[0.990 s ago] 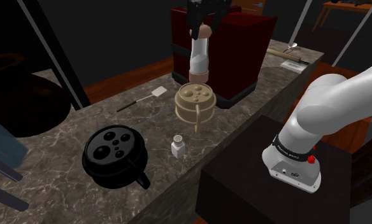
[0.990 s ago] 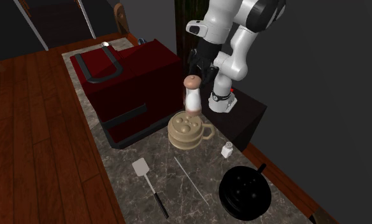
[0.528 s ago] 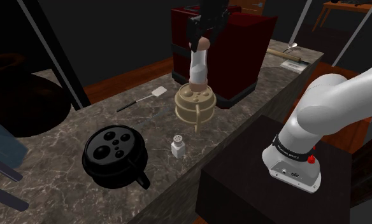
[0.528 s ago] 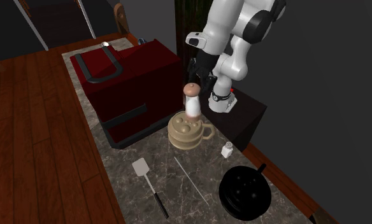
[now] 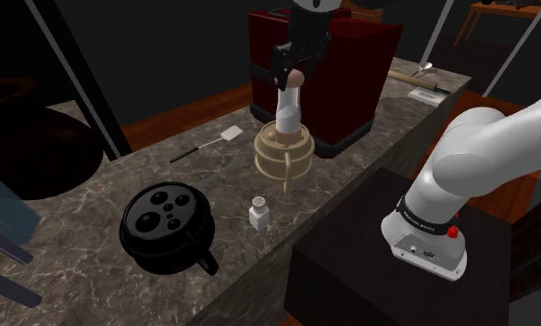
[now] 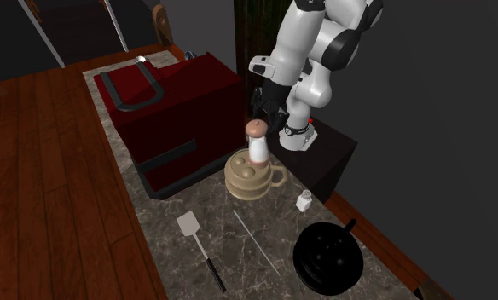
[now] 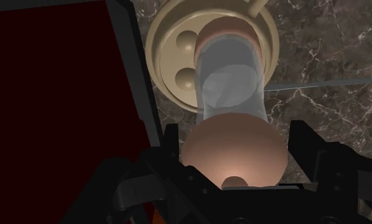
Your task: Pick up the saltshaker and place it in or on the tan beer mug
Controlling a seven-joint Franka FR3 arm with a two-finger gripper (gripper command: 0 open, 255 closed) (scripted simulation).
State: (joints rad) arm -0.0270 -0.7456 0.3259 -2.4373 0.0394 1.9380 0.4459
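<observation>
The saltshaker [image 5: 285, 106] is tall, with a pale translucent body and a rounded pinkish-tan cap. Its base rests on top of the tan beer mug [image 5: 283, 156], which stands on the marble counter beside the dark red box. My gripper [image 5: 295, 63] reaches down from above and is shut on the cap. In the second exterior view the saltshaker [image 6: 257, 147] stands on the mug [image 6: 249, 177] under the gripper [image 6: 260, 115]. The wrist view looks down the saltshaker [image 7: 232, 83] onto the mug's lid [image 7: 169, 57], with the gripper [image 7: 234, 143] clasping the cap.
A dark red box [image 5: 352, 74] stands close behind the mug. On the counter lie a small white shaker [image 5: 258, 211], a round black pot [image 5: 167, 222], a spatula [image 5: 208, 145] and a thin rod [image 6: 256, 243]. The stand [image 5: 389, 269] borders the counter's near edge.
The gripper has come down with the saltshaker, from just above the mug to resting on its top.
</observation>
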